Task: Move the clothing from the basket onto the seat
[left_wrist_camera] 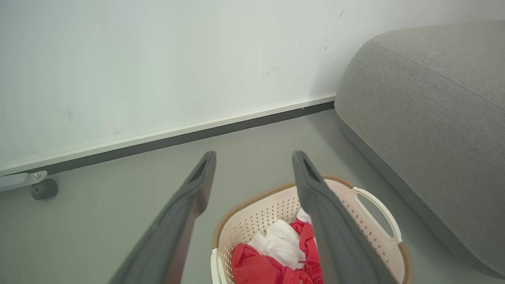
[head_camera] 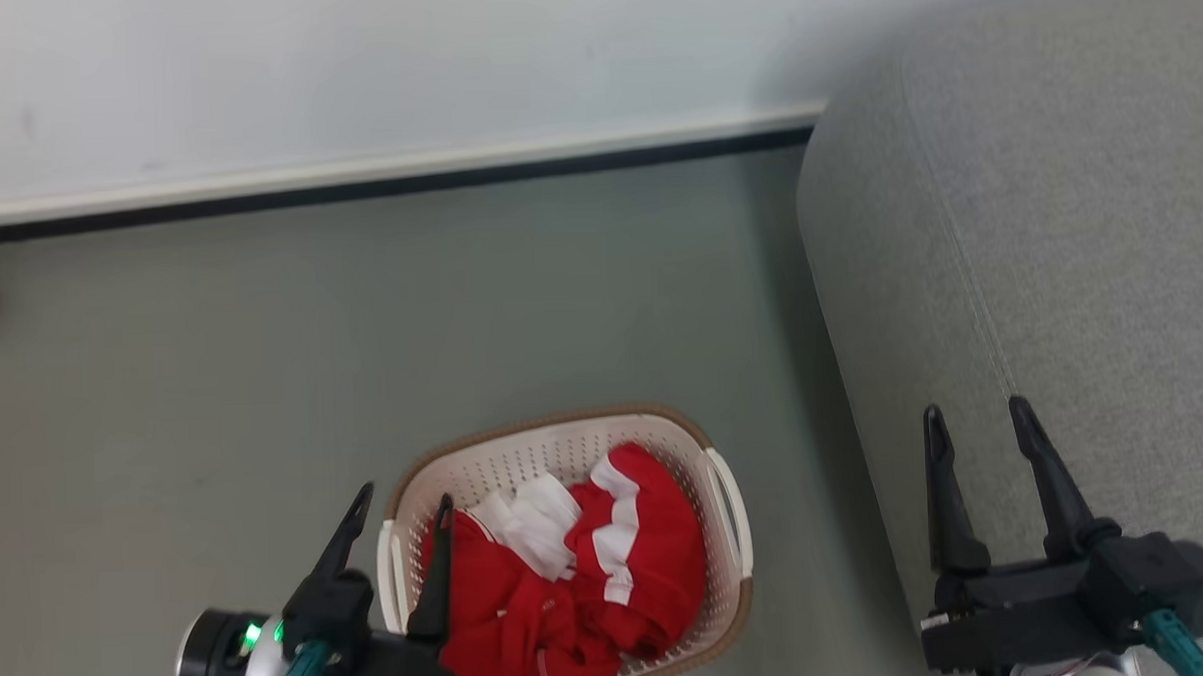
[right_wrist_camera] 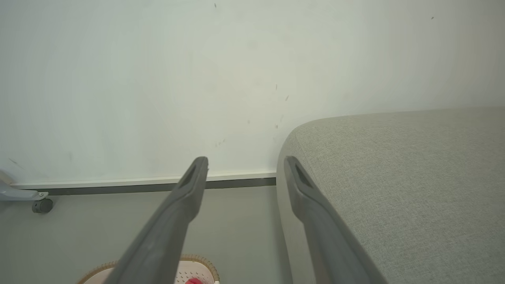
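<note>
Fingers (left_wrist_camera: 323, 221) dark, tapered; basket (head_camera: 526, 461) perforated plastic.

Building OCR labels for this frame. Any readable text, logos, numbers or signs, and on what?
None readable.
Clothing: red with white trim, no lettering on the folds that face the cameras.
Basket: no label or brand visible.
Sofa, wall: bare; the wall's small dark marks are not characters.
Left gripper: green light on the wrist, no marking.
</note>
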Controlling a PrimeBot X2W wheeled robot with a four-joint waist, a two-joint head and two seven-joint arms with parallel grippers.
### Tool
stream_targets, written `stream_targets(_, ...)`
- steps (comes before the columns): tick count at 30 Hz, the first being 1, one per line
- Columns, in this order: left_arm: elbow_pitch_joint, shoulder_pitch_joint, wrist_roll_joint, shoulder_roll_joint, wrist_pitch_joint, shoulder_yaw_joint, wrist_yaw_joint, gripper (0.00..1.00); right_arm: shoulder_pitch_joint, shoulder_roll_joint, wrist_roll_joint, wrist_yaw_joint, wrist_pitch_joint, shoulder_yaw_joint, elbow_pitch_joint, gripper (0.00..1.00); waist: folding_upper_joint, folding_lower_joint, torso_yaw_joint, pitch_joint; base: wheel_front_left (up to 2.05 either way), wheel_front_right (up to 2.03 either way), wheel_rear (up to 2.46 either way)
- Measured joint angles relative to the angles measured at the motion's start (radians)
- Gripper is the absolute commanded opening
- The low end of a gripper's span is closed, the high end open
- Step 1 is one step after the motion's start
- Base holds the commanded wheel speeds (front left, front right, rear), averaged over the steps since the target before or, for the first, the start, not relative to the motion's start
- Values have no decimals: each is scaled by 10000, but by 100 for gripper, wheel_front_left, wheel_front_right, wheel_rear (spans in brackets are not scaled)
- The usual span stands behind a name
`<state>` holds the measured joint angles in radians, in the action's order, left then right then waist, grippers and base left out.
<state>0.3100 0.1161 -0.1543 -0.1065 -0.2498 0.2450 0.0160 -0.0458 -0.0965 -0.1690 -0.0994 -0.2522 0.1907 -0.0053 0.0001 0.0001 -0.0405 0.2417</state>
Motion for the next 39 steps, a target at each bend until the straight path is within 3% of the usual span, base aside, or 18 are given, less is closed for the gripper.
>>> stream_targets(19, 2656, 2648, 1235, 209, 433, 1555, -698, 100, -1559, 94, 221, 115, -46, 67, -1551, 100, 1, 0, -1092, 2907, 0, 0, 0)
stream_targets(39, 4454, 5560, 1987, -59, 1175, 1799, -882, 100, -3054, 205, 309, 130, -46, 31, -2775, 100, 1, 0, -1808, 5963, 0, 0, 0)
